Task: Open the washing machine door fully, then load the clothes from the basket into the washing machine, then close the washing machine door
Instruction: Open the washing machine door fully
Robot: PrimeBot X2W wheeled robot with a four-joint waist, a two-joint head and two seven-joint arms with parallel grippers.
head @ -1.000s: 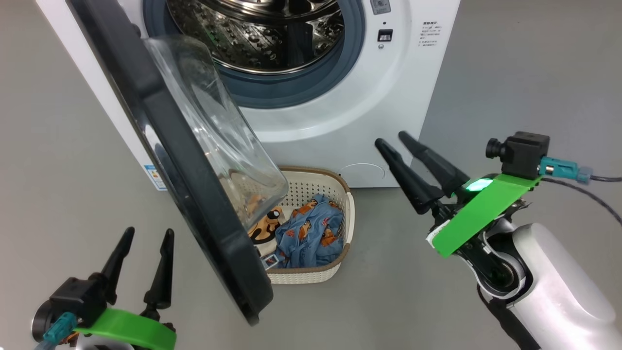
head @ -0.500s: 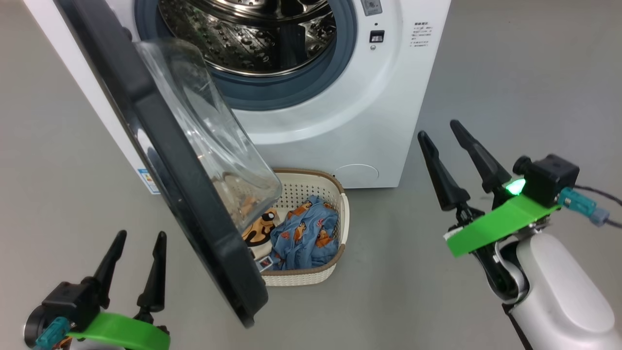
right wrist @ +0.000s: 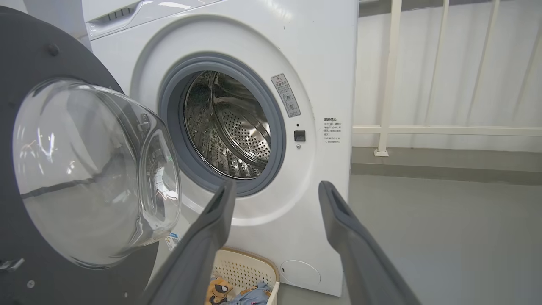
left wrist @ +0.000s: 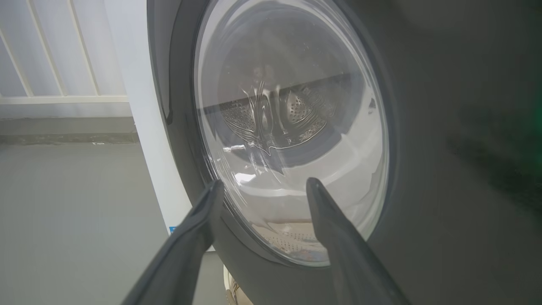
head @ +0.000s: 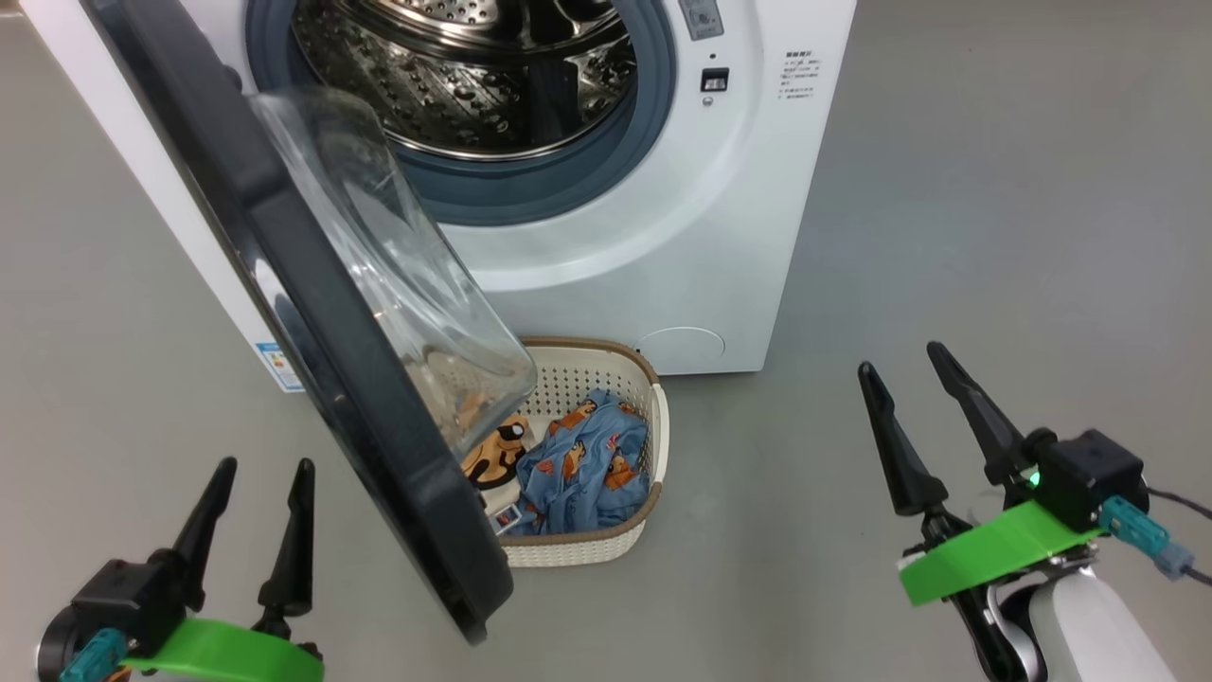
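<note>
The white washing machine (head: 663, 237) stands ahead, its steel drum (head: 473, 85) exposed. Its black door (head: 312, 313) is swung out toward me, and the glass bowl (head: 398, 275) overhangs the left part of the cream basket (head: 632, 516) on the floor. In the basket lie a blue printed garment (head: 582, 469) and a cream garment with a cartoon face (head: 492, 455). My left gripper (head: 265, 466) is open at the lower left, facing the door's outer face (left wrist: 423, 127). My right gripper (head: 900, 358) is open and empty, right of the basket. Its wrist view shows the drum (right wrist: 228, 127) and basket (right wrist: 245, 271).
Grey floor (head: 994, 237) spreads to the right of the machine and around the basket. A white railing (right wrist: 423, 127) runs behind the machine on the right side. A blue label sticker (head: 279, 365) sits low on the machine's front, left of the door.
My right gripper has pulled back from the machine's front, down and to the right in the head view. The head camera has shifted a little. Door and basket stay put.
</note>
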